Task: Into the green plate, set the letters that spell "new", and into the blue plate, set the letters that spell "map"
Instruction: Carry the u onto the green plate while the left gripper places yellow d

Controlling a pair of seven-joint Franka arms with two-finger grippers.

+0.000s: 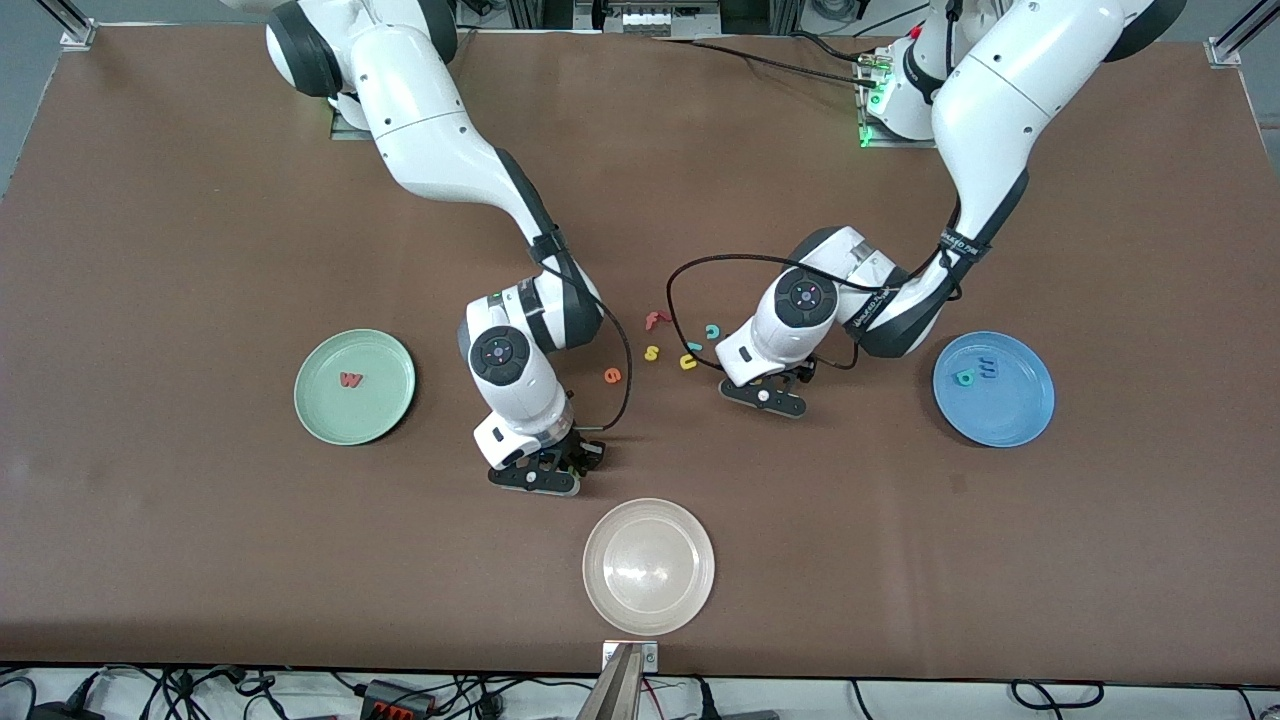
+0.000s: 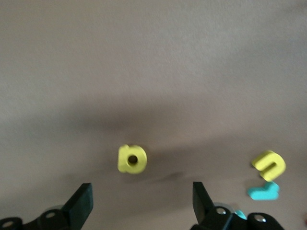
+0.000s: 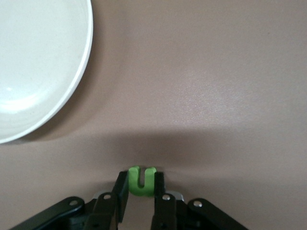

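Green foam n (image 3: 141, 182), pinched in the right gripper (image 3: 141, 197) low over the bench near the whitish-beige plate (image 3: 57, 91), could slip, while the wide left gripper (image 2: 140, 203) risks nudging the yellow a (image 2: 132, 159).

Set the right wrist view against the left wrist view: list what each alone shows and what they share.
Only the right wrist view: the right gripper shut on the green n, and the whitish plate.
Only the left wrist view: the left gripper open, with the yellow a ahead of its gap, plus another yellow letter and a teal piece.
Both: the brown table.
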